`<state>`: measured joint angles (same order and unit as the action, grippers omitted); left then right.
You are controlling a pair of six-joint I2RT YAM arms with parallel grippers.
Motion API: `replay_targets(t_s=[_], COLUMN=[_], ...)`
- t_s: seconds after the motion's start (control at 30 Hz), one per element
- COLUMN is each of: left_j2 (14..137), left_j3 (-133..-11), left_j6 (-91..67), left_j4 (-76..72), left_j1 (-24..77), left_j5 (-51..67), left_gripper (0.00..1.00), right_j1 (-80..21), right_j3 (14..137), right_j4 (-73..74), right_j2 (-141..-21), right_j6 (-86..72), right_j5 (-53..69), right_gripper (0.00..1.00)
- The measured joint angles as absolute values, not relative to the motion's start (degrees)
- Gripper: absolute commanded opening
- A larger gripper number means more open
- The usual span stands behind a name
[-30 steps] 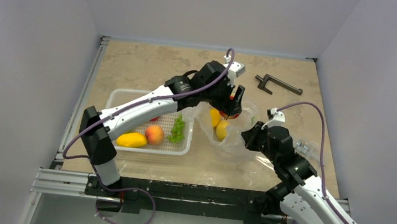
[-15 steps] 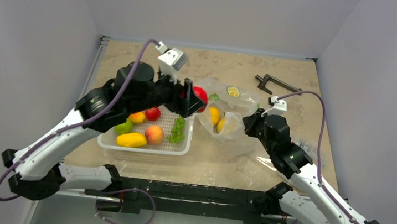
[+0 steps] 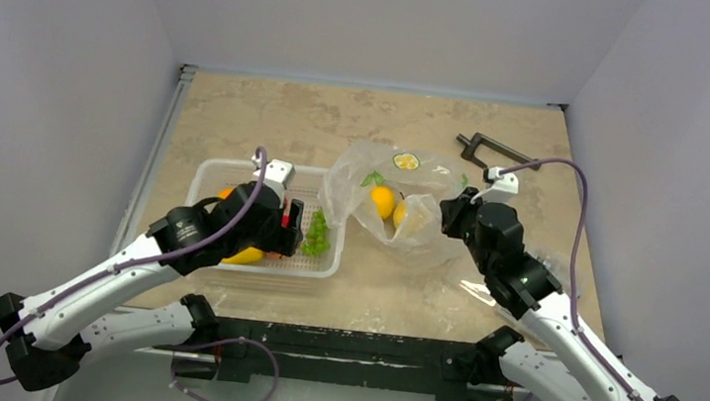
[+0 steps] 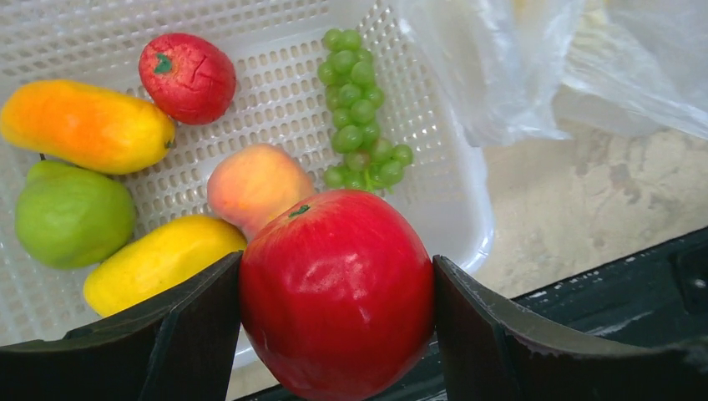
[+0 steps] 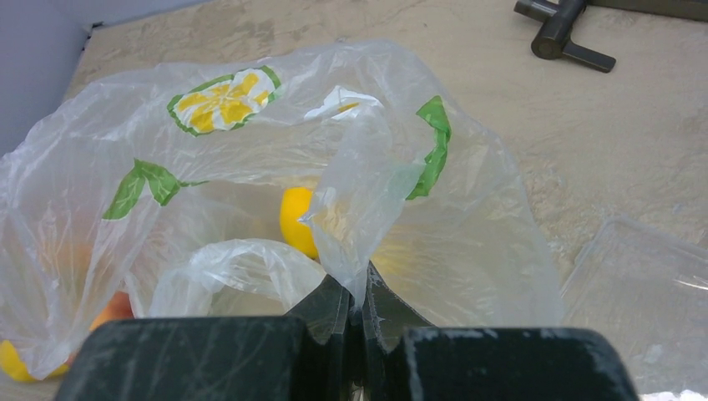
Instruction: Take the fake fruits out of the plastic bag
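Note:
My left gripper [image 3: 290, 229] [image 4: 336, 276] is shut on the round deep-red apple [image 4: 338, 292] and holds it above the near right corner of the white mesh basket [image 3: 324, 272] [image 4: 476, 217]. The clear plastic bag [image 3: 413, 182] [image 5: 250, 167], printed with lemon slices and green leaves, lies on the table right of the basket. A yellowish fruit [image 3: 383, 200] [image 5: 296, 219] shows through the film inside it. My right gripper [image 3: 447, 215] [image 5: 363, 309] is shut on a fold of the bag's edge on its right side.
The basket holds a long yellow mango [image 4: 159, 259], a peach [image 4: 255, 184], green grapes [image 4: 361, 109], a green fruit [image 4: 71, 213], an orange fruit [image 4: 83, 125] and a smaller red fruit [image 4: 186, 77]. A black clamp tool [image 3: 496, 151] lies far right. A rigid clear box [image 3: 543, 265] sits behind my right gripper.
My left gripper came out of the bag with the apple, swung left and down, and now hangs over the basket. My right gripper kept its hold on the bag, which has spread open.

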<state>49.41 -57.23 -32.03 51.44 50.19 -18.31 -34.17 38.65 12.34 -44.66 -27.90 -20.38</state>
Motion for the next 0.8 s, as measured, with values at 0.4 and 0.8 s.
replay_targets(t_s=[0.4,0.8], left_j2=[62.41,75.99], left_j3=[-53.95,-57.43], left_j6=[-34.24,-33.69], left_j4=[39.62,36.84], left_j1=[44.16,38.92], left_j5=[-21.10,-22.33], left_gripper=[0.00,0.08], right_j1=[-34.17,-34.17], right_j3=[38.52,37.26], right_j4=[14.02,15.40], right_j2=[-37.74,-38.11], right_j6=[-27.68,-27.40], right_j5=[-21.54,-21.56], right_gripper=[0.00,0.00])
